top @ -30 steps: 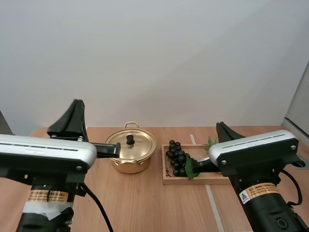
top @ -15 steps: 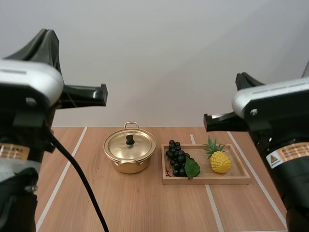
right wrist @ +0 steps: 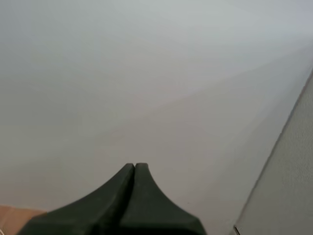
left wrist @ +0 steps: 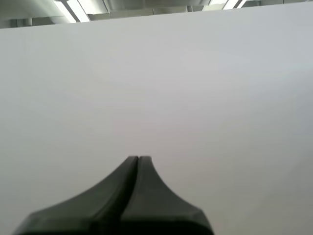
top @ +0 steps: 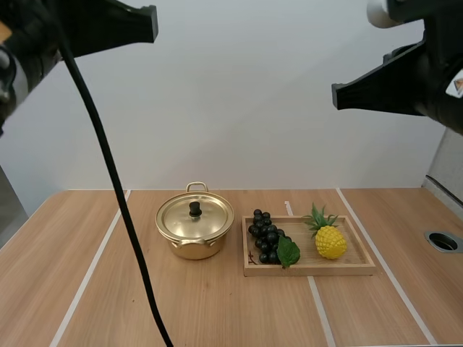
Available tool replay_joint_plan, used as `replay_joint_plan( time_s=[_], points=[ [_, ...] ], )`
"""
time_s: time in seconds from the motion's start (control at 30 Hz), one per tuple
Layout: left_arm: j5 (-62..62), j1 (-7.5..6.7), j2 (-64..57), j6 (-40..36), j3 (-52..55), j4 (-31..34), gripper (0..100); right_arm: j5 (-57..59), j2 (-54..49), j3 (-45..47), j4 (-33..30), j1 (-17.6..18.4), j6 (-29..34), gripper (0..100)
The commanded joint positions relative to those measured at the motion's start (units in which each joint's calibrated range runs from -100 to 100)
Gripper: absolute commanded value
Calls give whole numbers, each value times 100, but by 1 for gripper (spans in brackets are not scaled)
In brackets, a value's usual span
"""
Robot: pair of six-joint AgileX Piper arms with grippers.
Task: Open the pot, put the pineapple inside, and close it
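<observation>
Plain white wall (top: 239, 108) across the back, matte, unmarked, evenly lit, no hard shadows on it. Light-brown wood-grain counter (top: 217, 311) meets it at mid height. Three pale lines (top: 92, 271) run front to back on the counter, at 8, 6 and 4 o'clock, fanning outward toward the near edge. Round dark hole (top: 443, 241) with a grey rim sits in the counter at 4 o'clock, near the right edge. Grey panel (top: 447, 163) stands at 3 o'clock beside the wall, its edge slanted. Dark grey sliver (top: 7, 206) at 9 o'clock, past the counter's left corner; can't tell what it is. Soft, diffuse light throughout.
</observation>
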Motion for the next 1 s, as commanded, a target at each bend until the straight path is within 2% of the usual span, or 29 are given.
replay_joint_plan(
  time_s=[0.0, 0.1, 0.33, 0.47, 0.6, 0.97],
  points=[
    [1176, 60, 547, 24, -608, 23, 0, 1372, 579, -564, 23, -31, -63, 0],
    [2408, 60, 1099, 238, -1204, 3, 0, 2336, 1273, -1162, 95, -31, -63, 0],
    [4067, 60, 2223, 1158, -1917, -549, 0, 3302, 2373, -1780, 95, -31, -63, 0],
    [4292, 60, 2686, 1659, -1910, -1102, 0, 3624, 2757, -1780, 95, -31, -63, 0],
    [4292, 60, 3078, 1815, -1910, -1400, 0, 3724, 3082, -1780, 80, -31, -63, 0],
    [4292, 60, 4101, 1815, -1910, -1457, 0, 3706, 3678, -1708, -166, -31, -63, 0]
  ],
)
